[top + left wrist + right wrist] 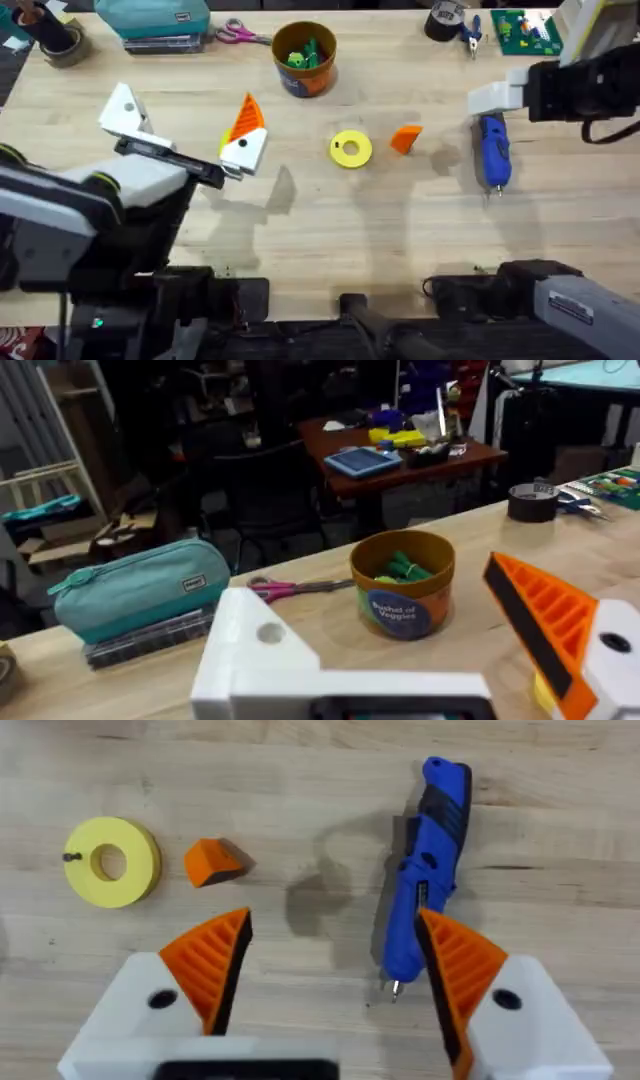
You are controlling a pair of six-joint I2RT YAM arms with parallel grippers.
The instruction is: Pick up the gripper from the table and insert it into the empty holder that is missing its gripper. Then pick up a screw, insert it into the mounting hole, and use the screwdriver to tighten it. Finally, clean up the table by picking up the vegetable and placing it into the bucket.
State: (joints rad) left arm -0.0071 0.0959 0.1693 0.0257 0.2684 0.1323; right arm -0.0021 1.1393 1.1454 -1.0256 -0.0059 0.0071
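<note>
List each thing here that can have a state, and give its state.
Left gripper: open, one finger a bare white holder, the other orange-tipped.
Right gripper: open, above the screwdriver.
Loose orange tip: lying on the table.
Screwdriver: lying flat.
Bucket: upright, green vegetables inside.
Yellow ring: lying flat.
Teal pouch: zipped shut.

You see a bright blue screwdriver (pixel 428 870) with a black band on pale, wood-grained table (pixel 400 230). The loose gripper (pixel 212 861) is plain orange beside a yellow ring-shaped disc (pixel 112 861). The bucket (pixel 403 582) is orange-brown with a blue label, green vegetables (pixel 402 568) inside. To the left of it you have a teal pouch (pixel 140 588) and pink-handled scissors (pixel 285 589).
</note>
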